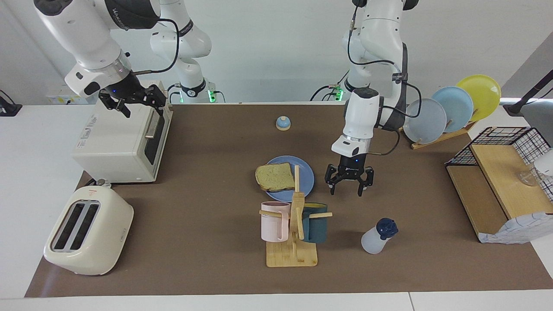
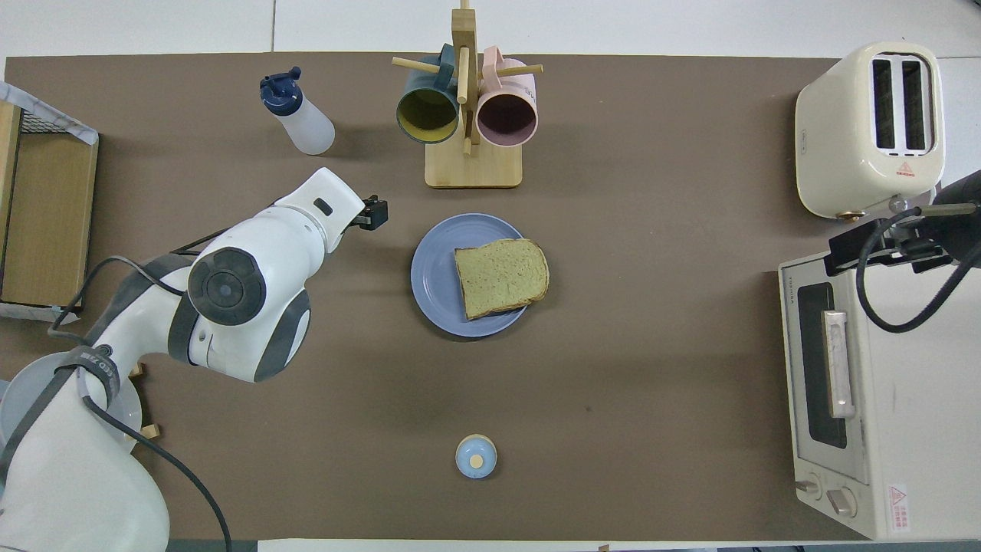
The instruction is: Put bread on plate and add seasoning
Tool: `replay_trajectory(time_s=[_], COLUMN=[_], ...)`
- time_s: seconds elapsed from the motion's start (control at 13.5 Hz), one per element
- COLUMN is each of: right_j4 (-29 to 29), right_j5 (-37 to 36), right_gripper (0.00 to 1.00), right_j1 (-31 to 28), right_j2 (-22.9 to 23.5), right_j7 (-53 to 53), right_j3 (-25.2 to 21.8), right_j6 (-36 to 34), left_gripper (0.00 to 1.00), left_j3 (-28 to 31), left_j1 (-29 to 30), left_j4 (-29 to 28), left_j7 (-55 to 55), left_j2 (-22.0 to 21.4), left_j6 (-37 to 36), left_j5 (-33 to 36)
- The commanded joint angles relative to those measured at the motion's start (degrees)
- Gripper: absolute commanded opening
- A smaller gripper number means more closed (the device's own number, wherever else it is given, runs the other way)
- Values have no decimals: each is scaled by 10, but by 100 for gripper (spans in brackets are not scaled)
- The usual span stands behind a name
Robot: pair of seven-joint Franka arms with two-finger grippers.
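Two arms work over one brown mat. Right gripper [image 1: 133, 103] hangs over the oven [image 1: 123, 140], jaws apart, empty. Left gripper [image 1: 349, 183] hangs over bare mat just beside the plate [image 1: 306, 177], jaws apart, empty. Bread [image 1: 274, 177] lies on the plate, overhanging its rim. Seasoning [image 1: 378, 236] stands farther from the robots, beside the mug rack [image 1: 293, 229], well apart from both grippers.

No lettering legible, red warning triangle on toaster [image 2: 870, 126]
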Motion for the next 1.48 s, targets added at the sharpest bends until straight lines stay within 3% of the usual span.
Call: replay_trajectory(time_s=[0.0, 0.37, 0.74, 1.04, 1.41], right_j4=[-13, -10, -10, -12, -13], right_j5=[13, 8, -12, -19, -24], right_gripper=[100, 100, 100, 100, 100], right_j1=[-6, -4, -4, -3, -4], right_j2=[-13, -12, -12, -12, -13], right_j7=[-15, -16, -16, -15, -16], right_j3=[1, 2, 3, 2, 3], right_j6=[-5, 0, 21, 20, 21], left_gripper=[100, 100, 100, 100, 100], left_j3=[-2, 0, 6, 5, 5], left_j1=[0, 15, 120, 204, 226], left_j4=[75, 168, 283, 288, 288], left_j7=[-3, 5, 167, 312, 308], left_j2=[-23, -56, -89, -124, -127], left_j6=[-165, -377, -619, -690, -693], left_j5=[-45, -64, -68, -55, -38])
